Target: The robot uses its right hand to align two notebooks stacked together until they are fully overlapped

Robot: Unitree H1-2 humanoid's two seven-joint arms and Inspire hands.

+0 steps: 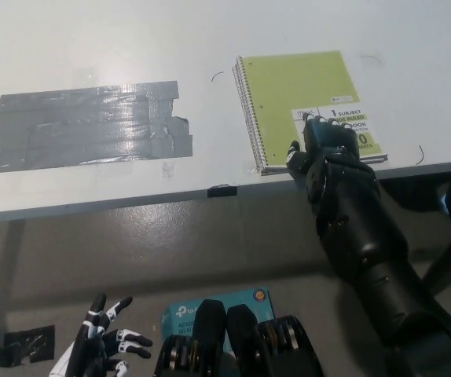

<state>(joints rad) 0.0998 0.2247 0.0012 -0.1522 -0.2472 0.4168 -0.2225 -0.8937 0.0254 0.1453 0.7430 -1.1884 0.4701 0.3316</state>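
My right hand (325, 145) covers part of the top notebook's (300, 90) label. Lower notebook mostly hidden beneath it. My left hand (100, 345) cut off at bottom edge.

A patch of grey duct tape (84, 126) lies on the white table (131, 47); a teal box (180, 312) sits on the floor below.

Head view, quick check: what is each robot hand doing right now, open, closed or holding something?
Left robot hand: open, fingers spread, holding nothing, low beside the table.
Right robot hand: pressed flat on the green notebook, not gripping; open.
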